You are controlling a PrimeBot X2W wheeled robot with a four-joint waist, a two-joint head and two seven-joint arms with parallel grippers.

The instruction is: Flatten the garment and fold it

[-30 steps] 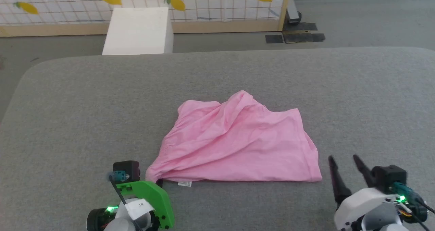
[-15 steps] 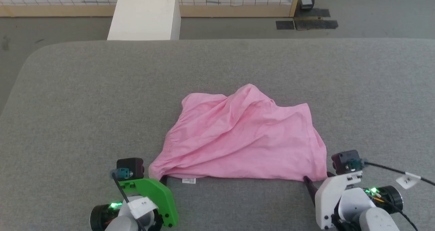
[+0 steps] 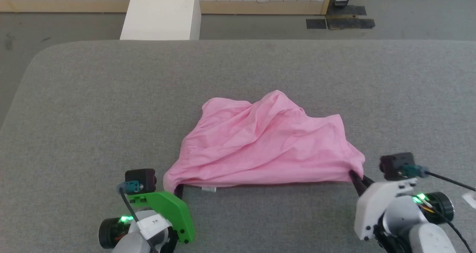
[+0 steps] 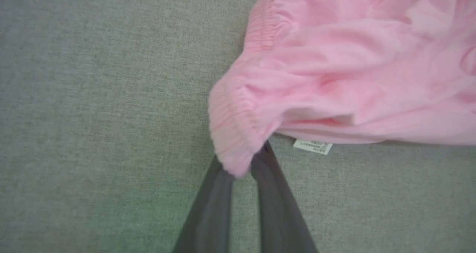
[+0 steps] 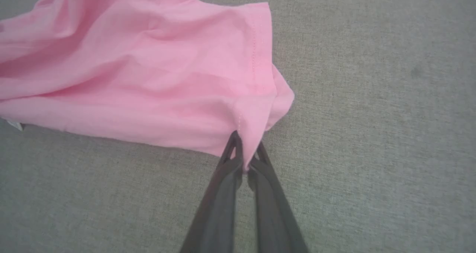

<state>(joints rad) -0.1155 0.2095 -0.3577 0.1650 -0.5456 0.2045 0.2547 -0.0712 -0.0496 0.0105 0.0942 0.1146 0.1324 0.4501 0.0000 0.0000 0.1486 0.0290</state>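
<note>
Fingers (image 4: 214, 208) of the left gripper (image 4: 243, 163) are pinched narrow on the gathered, elastic-looking corner of the garment (image 4: 353, 78); in the head view this gripper (image 3: 178, 189) sits low at the lower left, its green wrist bracket (image 3: 167, 208) behind it and its tips pointing up toward the cloth. Across from it, the right gripper (image 5: 243, 152) has its fingers (image 5: 219, 208) closed on the stitched corner of the garment (image 5: 130, 78); in the head view it (image 3: 353, 176) reaches in from the lower right, angled up and to the left.

A small white tag (image 4: 312, 147) hangs at the near hem just beside the left grip; it carries print too small to read; the same tag (image 3: 209, 189) shows in the head view.

Wrinkled and humped in the middle, the garment (image 3: 260, 149) lies on the grey padded table (image 3: 93, 115), its near hem running almost straight between the two grips; open grey surface lies on every side, with the table's edges well apart from the cloth; beyond the far edge stands a white box (image 3: 161, 13) on the floor.
</note>
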